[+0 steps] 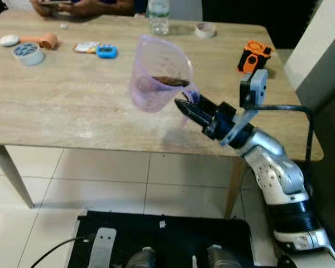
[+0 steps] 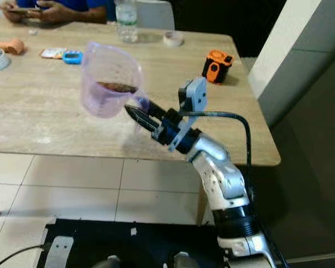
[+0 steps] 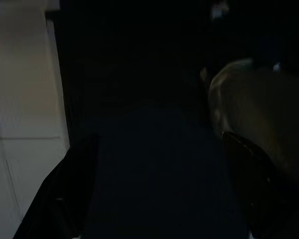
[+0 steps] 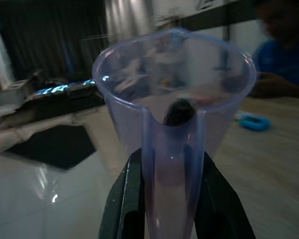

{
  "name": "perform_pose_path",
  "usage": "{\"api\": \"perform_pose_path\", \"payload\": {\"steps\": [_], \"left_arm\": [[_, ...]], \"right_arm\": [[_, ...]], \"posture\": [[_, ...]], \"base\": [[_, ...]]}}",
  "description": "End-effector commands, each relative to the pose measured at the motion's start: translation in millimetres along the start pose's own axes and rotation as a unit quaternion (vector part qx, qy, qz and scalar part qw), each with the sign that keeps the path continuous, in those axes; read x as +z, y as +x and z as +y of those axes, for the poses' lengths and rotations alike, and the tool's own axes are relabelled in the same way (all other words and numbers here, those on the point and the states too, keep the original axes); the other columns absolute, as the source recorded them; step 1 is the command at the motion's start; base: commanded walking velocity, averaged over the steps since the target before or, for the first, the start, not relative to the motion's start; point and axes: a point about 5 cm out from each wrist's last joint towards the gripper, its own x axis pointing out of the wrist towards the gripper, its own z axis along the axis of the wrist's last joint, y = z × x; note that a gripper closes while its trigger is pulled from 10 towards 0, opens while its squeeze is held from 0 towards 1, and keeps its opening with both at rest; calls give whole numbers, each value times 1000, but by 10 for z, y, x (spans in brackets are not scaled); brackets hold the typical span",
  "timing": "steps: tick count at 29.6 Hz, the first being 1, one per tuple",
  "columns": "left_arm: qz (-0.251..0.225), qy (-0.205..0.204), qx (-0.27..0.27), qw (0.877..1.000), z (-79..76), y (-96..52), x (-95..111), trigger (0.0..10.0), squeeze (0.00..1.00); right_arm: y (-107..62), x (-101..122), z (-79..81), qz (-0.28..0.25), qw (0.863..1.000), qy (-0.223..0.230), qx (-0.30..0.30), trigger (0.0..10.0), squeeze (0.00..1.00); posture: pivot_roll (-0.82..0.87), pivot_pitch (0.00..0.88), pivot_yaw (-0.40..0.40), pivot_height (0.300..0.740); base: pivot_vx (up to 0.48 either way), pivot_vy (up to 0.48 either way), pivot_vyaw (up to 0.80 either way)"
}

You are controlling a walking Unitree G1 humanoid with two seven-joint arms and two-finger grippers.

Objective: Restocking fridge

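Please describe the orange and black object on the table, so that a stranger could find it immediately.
Look at the wooden table and go to its far right corner, beyond the right gripper holding the purple measuring jug. The orange and black device sits there alone, the only bright orange boxy item.

Left wrist view near black; fingers [image 3: 65, 199] mere dark shapes, state unreadable. Person [image 1: 84, 6] at table's [image 1: 72, 106] far edge cut off by frame top, forearms only. Water bottle [image 1: 158, 17] cut at top. Dark contents [image 1: 170, 81] in jug [image 1: 156, 72] unidentifiable. Person blurred in right wrist view.
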Motion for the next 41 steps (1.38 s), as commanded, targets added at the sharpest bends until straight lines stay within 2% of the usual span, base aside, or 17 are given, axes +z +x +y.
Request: {"api": "perform_pose_path", "payload": {"steps": [1,3,6,7,9,14,19,37,40,41], "left_arm": [[18,-11,-22,1000,-141,-7,-108,10000,0],[18,-11,-22,1000,-141,-7,-108,10000,0],[28,-12,-15,999,-110,-12,-133,10000,0],[28,-12,-15,999,-110,-12,-133,10000,0],[34,-16,-10,999,-76,-25,-174,10000,0],[38,-17,-8,999,-63,-33,-202,10000,0],[44,-16,-7,999,-46,-43,-235,10000,0],[44,-17,-10,999,-73,-37,-224,10000,0],[53,8,-2,999,-54,-47,-260,10000,0],[54,4,-4,999,-53,-50,-272,10000,0]], "right_arm": [[-28,2,88,10,999,-5,38,10000,0],[-28,2,88,10,999,-5,38,10000,0],[-241,-145,146,83,994,-23,68,10000,0],[-241,-145,146,83,994,-23,68,10000,0],[-345,-203,151,109,992,-21,63,10000,0],[-396,-239,154,122,991,-15,57,10000,0],[-491,-379,210,143,988,5,48,10000,0],[-565,-500,281,179,982,10,56,10000,0],[-537,-578,280,189,981,11,44,10000,0],[-517,-612,274,191,981,13,36,10000,0]], "posture": [[3,83,-36,740],[3,83,-36,740],[9,73,-35,740],[9,73,-35,740],[6,66,-36,740],[3,61,-33,740],[3,51,-31,740],[-2,52,-35,740],[-5,56,-34,740],[-5,56,-34,740]], "base": [[0,0,0],[0,0,0],[-231,0,0],[-382,0,0],[-353,0,0],[-329,0,0],[-347,0,0],[-359,0,0],[-120,0,0],[0,0,0]]}}
